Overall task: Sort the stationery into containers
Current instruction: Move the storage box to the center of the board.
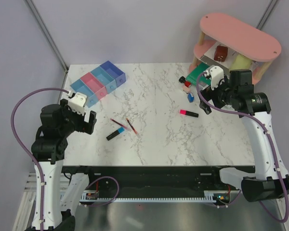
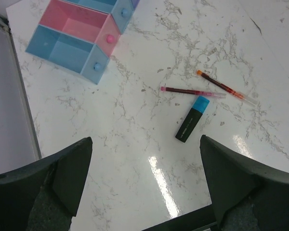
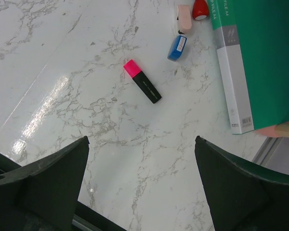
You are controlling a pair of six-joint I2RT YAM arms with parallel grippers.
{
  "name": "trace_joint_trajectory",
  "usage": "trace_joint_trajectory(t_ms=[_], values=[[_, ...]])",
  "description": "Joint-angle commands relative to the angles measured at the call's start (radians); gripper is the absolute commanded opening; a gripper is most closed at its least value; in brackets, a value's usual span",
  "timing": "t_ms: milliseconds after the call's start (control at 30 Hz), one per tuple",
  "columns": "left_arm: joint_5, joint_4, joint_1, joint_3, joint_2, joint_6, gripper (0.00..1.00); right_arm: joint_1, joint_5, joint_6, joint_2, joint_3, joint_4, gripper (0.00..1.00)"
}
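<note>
Our left gripper (image 2: 144, 139), spread wide and empty, sits nearest the blue-capped marker (image 2: 192, 119), which lies ahead-right with its axis diagonal; our right gripper (image 3: 140, 139) gapes empty too.

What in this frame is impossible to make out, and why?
Top view: green box partly behind the right arm.
Left wrist: row of bins cut by the top edge; far bins unseen.
Right wrist: red-black item cut by the top edge.
</note>
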Motion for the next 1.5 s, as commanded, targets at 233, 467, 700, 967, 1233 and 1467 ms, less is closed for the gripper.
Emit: trace_joint_trajectory(t_ms=[233,467,700,967,1233,1467], values=[[-0.105,0.136,0.000,-0.019,0.093,-0.244,0.96,0.000,-0.006,0.013,-0.064,-0.077,0.075,0.98],[-0.193,0.311,0.002,0.109,0.480,-0.433,0.86,-0.002,-0.008,-0.025,0.016,-0.066,0.028,0.98],[-0.270,0.348,0.000,0.450,0.969,-0.614,0.81,-0.002,0.004,-0.025,0.051,-0.049,0.026,0.98],[-0.344,0.322,-0.013,0.843,1.391,-0.709,0.78,-0.002,0.030,-0.028,0.117,0.004,0.017,0.98],[-0.425,0.308,-0.063,1.015,1.577,-0.681,0.72,0.001,0.000,-0.030,0.126,-0.014,0.017,0.98],[-0.480,0.285,-0.063,1.014,1.615,-0.689,0.72,0.000,0.014,-0.045,0.126,-0.032,0.020,0.98]])
